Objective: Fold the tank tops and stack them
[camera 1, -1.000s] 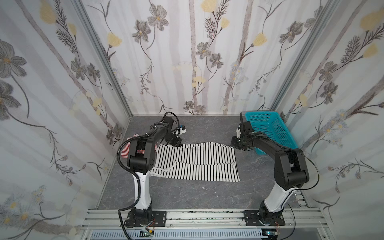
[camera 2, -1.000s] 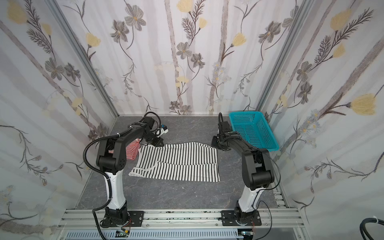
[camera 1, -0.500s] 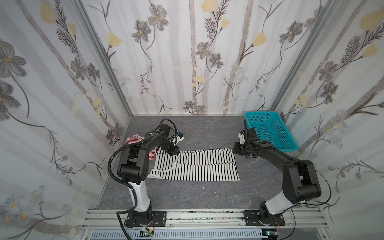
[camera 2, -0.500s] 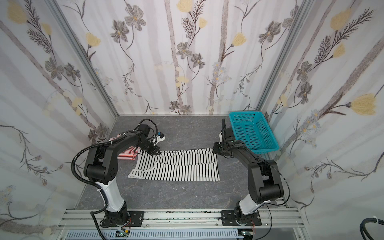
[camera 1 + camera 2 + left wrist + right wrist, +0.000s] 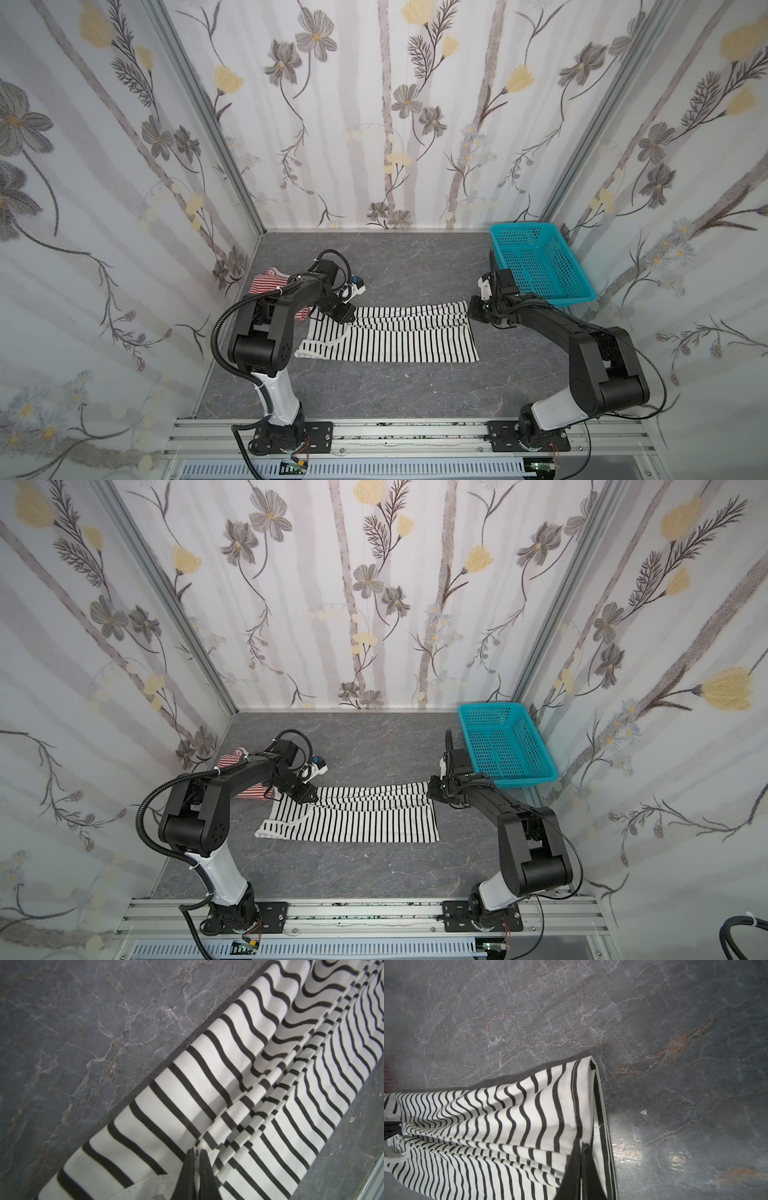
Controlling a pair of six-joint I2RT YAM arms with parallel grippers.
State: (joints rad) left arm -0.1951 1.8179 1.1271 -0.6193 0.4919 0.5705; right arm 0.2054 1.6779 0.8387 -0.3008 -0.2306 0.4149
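Your grey marbled tabletop (image 5: 395, 266) carries three things. The black-and-white tank top (image 5: 395, 345) is spread mid-table, its far edge rumpled. The red-and-white tank top (image 5: 266, 284) is bunched at the left edge. The teal basket (image 5: 573, 297) is in the far right corner.

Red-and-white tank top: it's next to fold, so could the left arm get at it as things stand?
Probably not right now: the left claw is shut on the black-and-white tank top. The red-and-white tank top lies close beside that arm, so after letting go, likely yes.
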